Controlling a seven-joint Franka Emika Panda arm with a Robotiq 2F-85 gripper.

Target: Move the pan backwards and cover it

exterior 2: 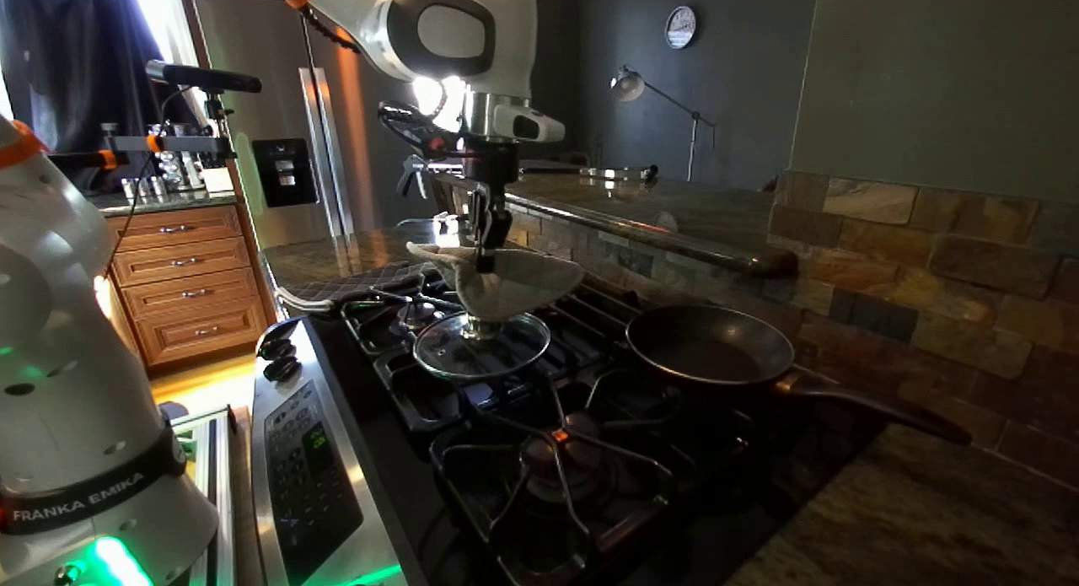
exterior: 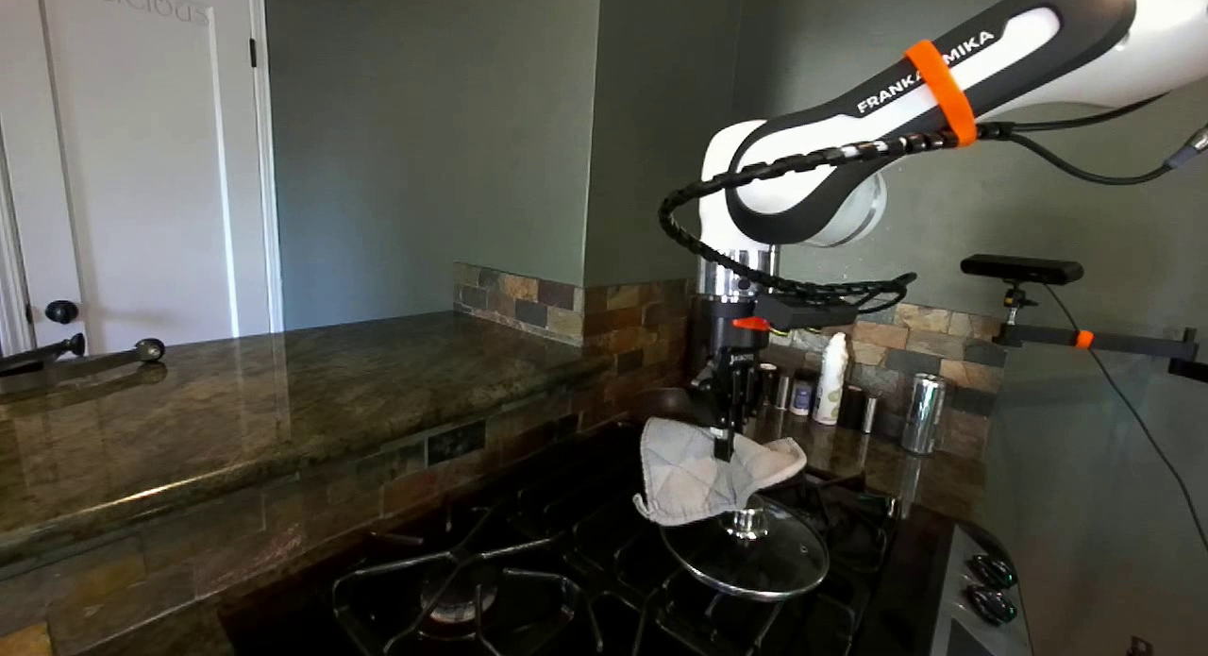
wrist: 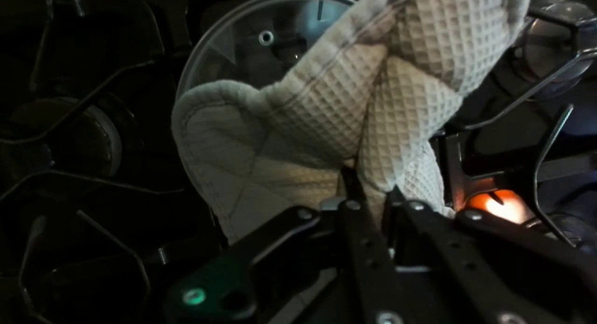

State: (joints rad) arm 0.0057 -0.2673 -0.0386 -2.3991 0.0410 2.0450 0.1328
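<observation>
The dark shallow pan sits on the back burner by the tiled wall, its handle pointing away from the grates. In an exterior view only part of its rim shows behind the gripper. The round glass lid lies on the front grates with its metal knob up; it also shows in an exterior view and the wrist view. My gripper points down above the lid, fingers closed on the folded white cloth. The cloth hangs over the knob and hides part of the lid.
Metal burner grates cover the stove. A dark quilted mat lies at the stove's far end. A raised stone ledge runs along the back. Several bottles and cans stand by the wall. An orange glow shows among the grates.
</observation>
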